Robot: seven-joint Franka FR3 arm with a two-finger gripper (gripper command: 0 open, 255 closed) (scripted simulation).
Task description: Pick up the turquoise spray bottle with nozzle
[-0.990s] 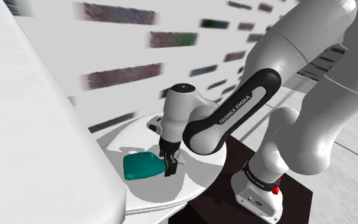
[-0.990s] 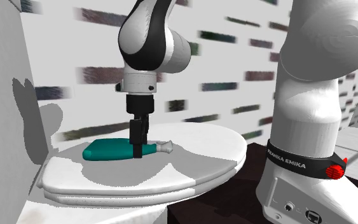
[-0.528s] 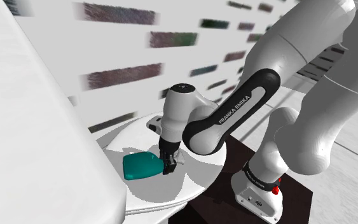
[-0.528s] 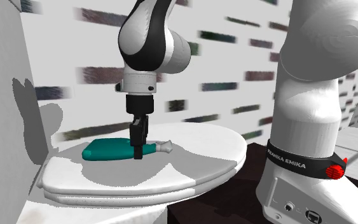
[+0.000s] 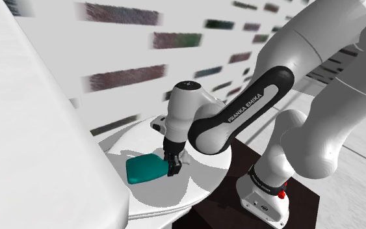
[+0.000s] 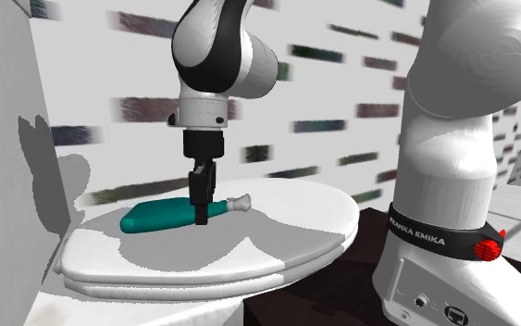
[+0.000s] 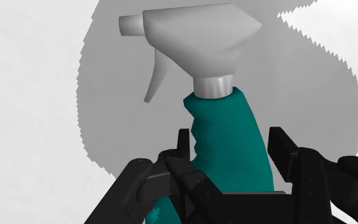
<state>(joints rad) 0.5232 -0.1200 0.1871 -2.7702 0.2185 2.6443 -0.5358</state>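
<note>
On the white toilet lid [image 6: 286, 231] the turquoise spray bottle [image 6: 161, 218] lies on its side. Its grey nozzle [image 6: 240, 201] is now tipped up, where a second ago it lay flat. My gripper [image 6: 199, 215] is clamped across the body below the neck, so the lift has begun, though the base seems still to touch the lid.

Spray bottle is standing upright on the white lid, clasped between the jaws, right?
Not quite. The spray bottle lies on its side on the white lid, not upright, as the second exterior view shows. The jaws do clasp it.
</note>
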